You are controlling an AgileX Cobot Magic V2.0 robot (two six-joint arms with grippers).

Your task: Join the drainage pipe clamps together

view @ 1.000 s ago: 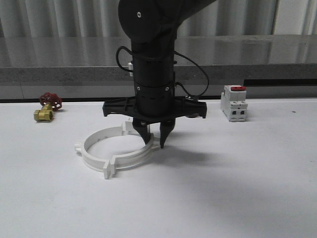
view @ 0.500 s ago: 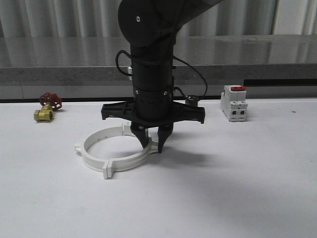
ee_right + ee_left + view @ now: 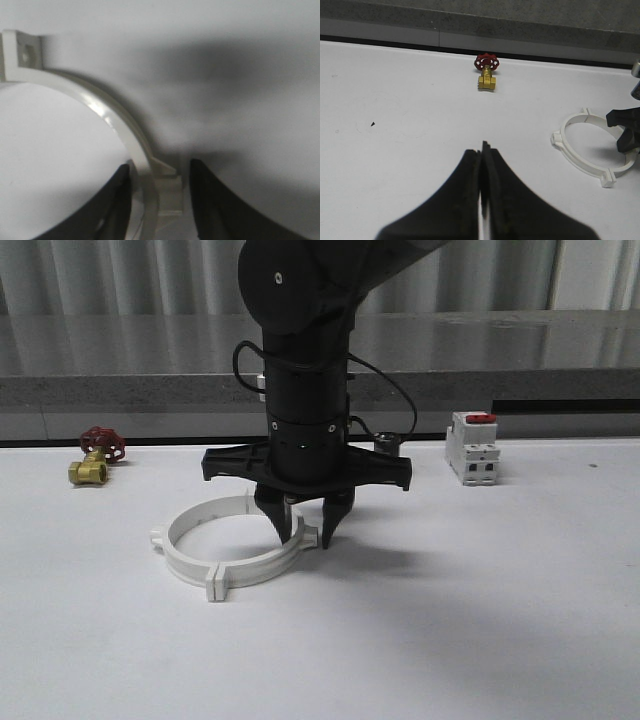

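**Right end effector straddles the joined tabs of the clamp ring**

In the front view we see the drainage pipe clamps (image 3: 232,545) lying flat on the white surface (image 3: 480,620), the two white half-rings set end to end as one wide ring, left of centre. The right end effector (image 3: 303,530) points straight down over the ring's right side, its fingers spread apart with the ring's right-hand end tabs between them. From the right wrist view we can place this more exactly: the clamps (image 3: 107,117) curve in toward the right end effector (image 3: 159,200), and the paired tabs sit in the gap, one finger inside the ring and the other outside (we cannot tell whether either finger touches the plastic).

The left end effector (image 3: 482,167) hangs above bare surface with its fingers pressed together and nothing between them, well apart from the clamps (image 3: 590,150).

A brass valve (image 3: 95,458) with a red handwheel lies near the far left edge of the surface, and a white breaker (image 3: 472,448) with a red top stands at the far right.
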